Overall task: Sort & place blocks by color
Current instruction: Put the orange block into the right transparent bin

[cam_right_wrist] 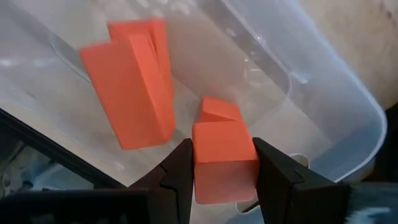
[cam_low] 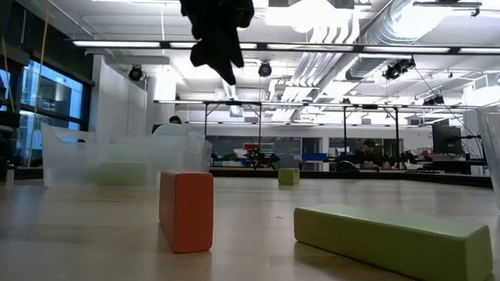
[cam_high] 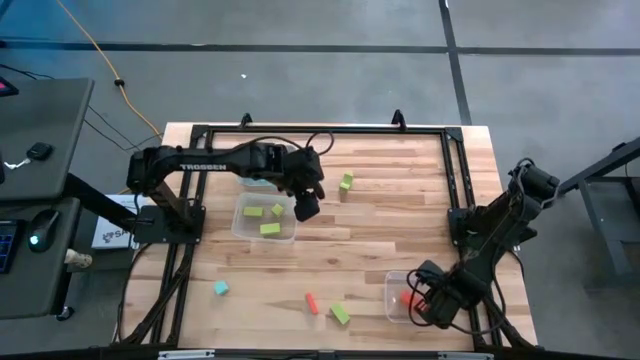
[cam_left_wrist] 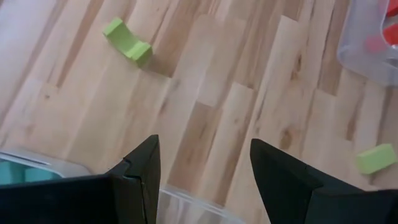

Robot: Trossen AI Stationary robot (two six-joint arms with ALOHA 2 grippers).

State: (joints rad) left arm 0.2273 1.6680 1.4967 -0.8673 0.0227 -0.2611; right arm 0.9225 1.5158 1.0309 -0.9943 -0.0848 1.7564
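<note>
My right gripper is shut on a red-orange cube over the inside of a clear bin near the table's front right. Other red-orange blocks lie in that bin. My left gripper stands open and empty above the right rim of a clear bin that holds lime green blocks. Loose on the table lie a green arch block, a cyan block, a red-orange bar and a green bar. My right gripper pinches the red-orange cube by two opposite sides between its two fingers. The fingers come from above, pointing down. The cube sits level in the hold, over the bin's floor, next to a smaller red-orange piece.
A second clear bin with something cyan inside stands just behind the green one. Black frame rails run along the table's far, left and right edges. Bare wood lies in the middle of the table between the bins.
</note>
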